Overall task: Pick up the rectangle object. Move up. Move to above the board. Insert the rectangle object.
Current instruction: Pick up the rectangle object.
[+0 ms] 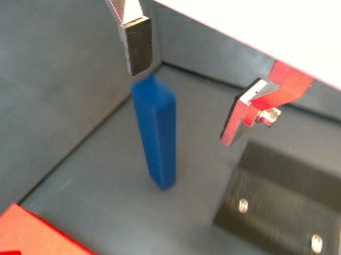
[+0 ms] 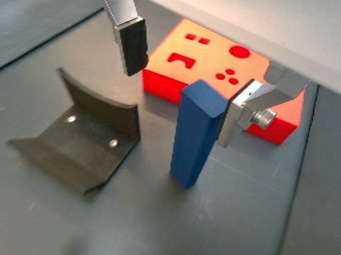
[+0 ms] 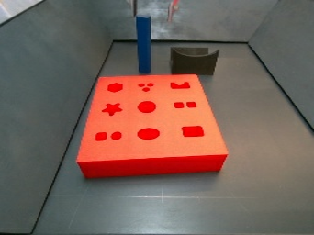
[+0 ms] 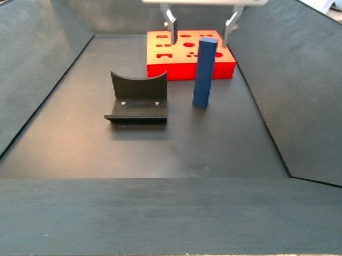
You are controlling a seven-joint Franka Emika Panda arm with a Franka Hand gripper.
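Note:
The rectangle object, a tall blue bar [image 4: 205, 72], stands upright on the dark floor beside the fixture, at the end of the board. It also shows in both wrist views [image 1: 156, 134] [image 2: 194, 134] and in a side view [image 3: 143, 44]. The board, a thick red slab with shape holes [image 3: 153, 124] [image 4: 181, 52] [image 2: 206, 65], lies flat beside the bar. My gripper [image 4: 201, 17] [image 2: 186, 80] [image 1: 193, 80] hangs open just above the bar's top. One silver finger [image 2: 131, 45] and the other finger [image 2: 246, 115] stand on either side, apart from the bar and holding nothing.
The fixture, a dark L-shaped bracket on a base plate [image 4: 136, 97] [image 3: 193, 60] [image 2: 80, 134] [image 1: 286, 194], stands close beside the bar. Dark sloping walls [image 4: 54, 70] enclose the floor on all sides.

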